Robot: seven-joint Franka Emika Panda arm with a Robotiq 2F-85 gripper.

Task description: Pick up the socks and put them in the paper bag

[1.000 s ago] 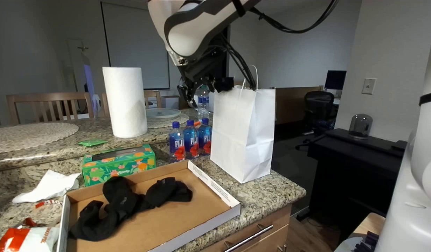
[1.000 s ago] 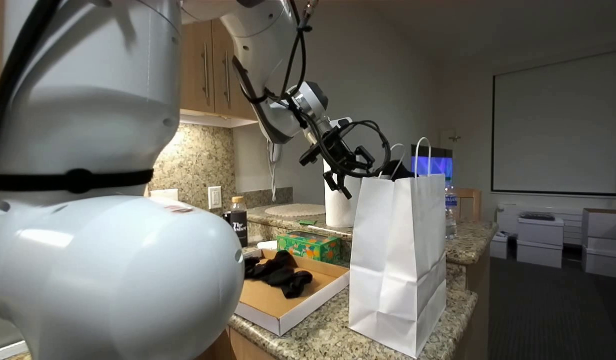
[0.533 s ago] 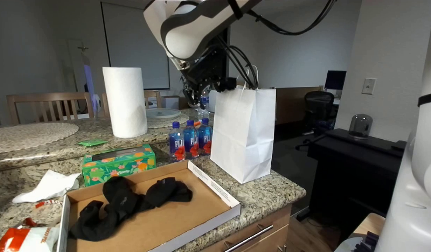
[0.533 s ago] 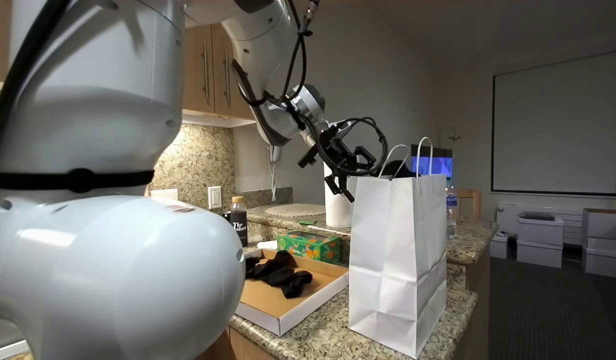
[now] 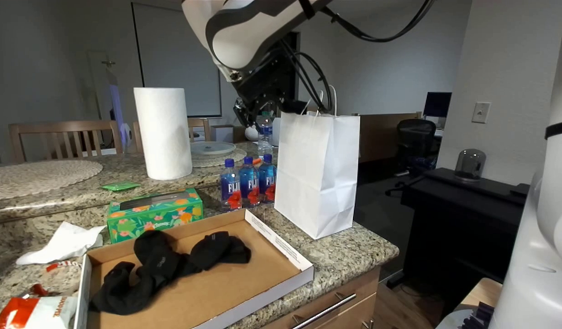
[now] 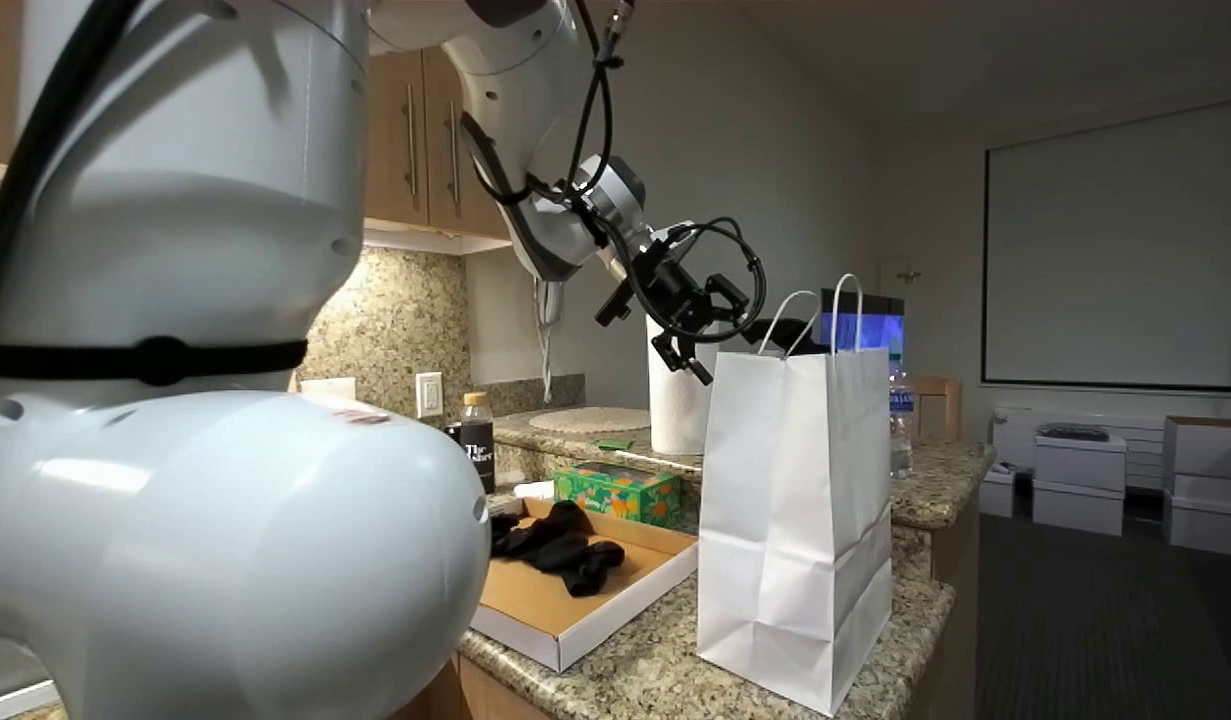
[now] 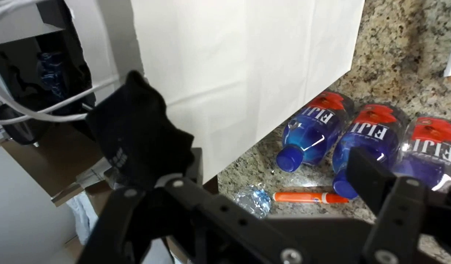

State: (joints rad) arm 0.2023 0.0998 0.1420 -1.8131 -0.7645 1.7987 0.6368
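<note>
The white paper bag (image 5: pixel 315 176) stands upright on the counter, its handles up. Beside its top edge, my gripper (image 6: pixel 721 340) hangs tilted, jaws wide apart. In the wrist view nothing lies between the gripper (image 7: pixel 283 170)'s fingertips. A black sock (image 7: pixel 137 132) is against the outer side of the finger nearest the bag, not between the jaws. In an exterior view that sock (image 6: pixel 783 333) reaches from the finger to the bag's rim; whether it hangs on the finger or rests on the rim, I cannot tell. More black socks (image 5: pixel 162 267) lie bunched in the cardboard tray (image 5: pixel 258 274).
Three blue-capped bottles (image 5: pixel 249 183) stand close beside the bag, below the gripper. Behind the tray is a green tissue box (image 5: pixel 155 214). The paper towel roll (image 5: pixel 164 132) rises on the upper counter. An orange marker (image 7: pixel 309 197) lies near the bottles.
The gripper dipped slightly toward the bag, then rose again, with its jaws staying wide. The sock by the bag's rim now shows more stretched toward the finger. Bag and tray have not moved.
</note>
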